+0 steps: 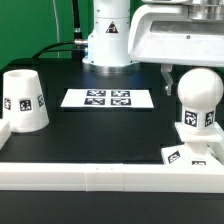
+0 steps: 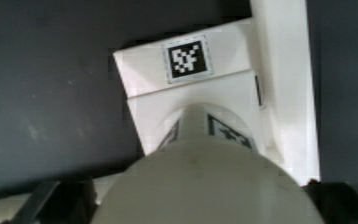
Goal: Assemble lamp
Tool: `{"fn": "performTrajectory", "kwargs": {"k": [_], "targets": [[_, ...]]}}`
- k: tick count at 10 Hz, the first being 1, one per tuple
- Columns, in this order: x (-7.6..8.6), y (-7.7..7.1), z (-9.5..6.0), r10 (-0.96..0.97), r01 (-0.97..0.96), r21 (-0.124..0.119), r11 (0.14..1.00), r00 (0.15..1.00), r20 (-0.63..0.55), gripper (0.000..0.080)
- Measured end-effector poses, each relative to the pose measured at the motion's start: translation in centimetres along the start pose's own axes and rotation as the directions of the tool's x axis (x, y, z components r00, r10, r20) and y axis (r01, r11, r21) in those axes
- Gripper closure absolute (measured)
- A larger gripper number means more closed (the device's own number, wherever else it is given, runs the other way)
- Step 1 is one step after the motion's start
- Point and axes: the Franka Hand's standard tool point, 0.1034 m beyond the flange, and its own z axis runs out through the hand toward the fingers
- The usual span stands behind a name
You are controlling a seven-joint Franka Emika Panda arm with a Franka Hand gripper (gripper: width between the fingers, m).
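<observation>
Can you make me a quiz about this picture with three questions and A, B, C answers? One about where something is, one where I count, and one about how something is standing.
1. In the exterior view, where is the shade?
A. At the left
B. At the right
C. On the marker board

2. How many tags are printed on the marker board?
A. Two
B. Four
C. Six

3. How is the bulb placed?
A. Lying on its side
B. Upright, round end up
C. Tucked inside the shade

Answers:
1. A, it sits by the exterior view's left edge, far from the bulb.
2. B, there are two rows of two.
3. B, its round top points up above the base.
</observation>
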Motion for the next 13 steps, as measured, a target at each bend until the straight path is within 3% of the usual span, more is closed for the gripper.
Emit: {"fn": "performTrajectory", "kwargs": {"k": [3, 4, 7, 10, 12, 13], "targets": [[-0.08, -0.03, -0.01, 0.177, -0.177, 0.003, 0.984, 0.984, 0.005, 0.0222], [-0.13, -0.06, 0.00, 0.278, -0.278, 0.015, 0.960, 0.960, 0.020, 0.0222], [-0.38, -0.45, 0.07, 0.526, -0.529, 0.031, 0.848, 0.848, 0.061, 0.0222], [-0.50, -0.80, 0.03, 0.679, -0.683, 0.031, 0.730, 0.729, 0.090, 0.0222], [-0.50, -0.76, 0.05, 0.628, -0.632, 0.036, 0.774, 0.773, 0.087, 0.0222], [-0.54, -0.84, -0.01, 0.609, -0.614, 0.039, 0.788, 0.788, 0.086, 0.0126]]}}
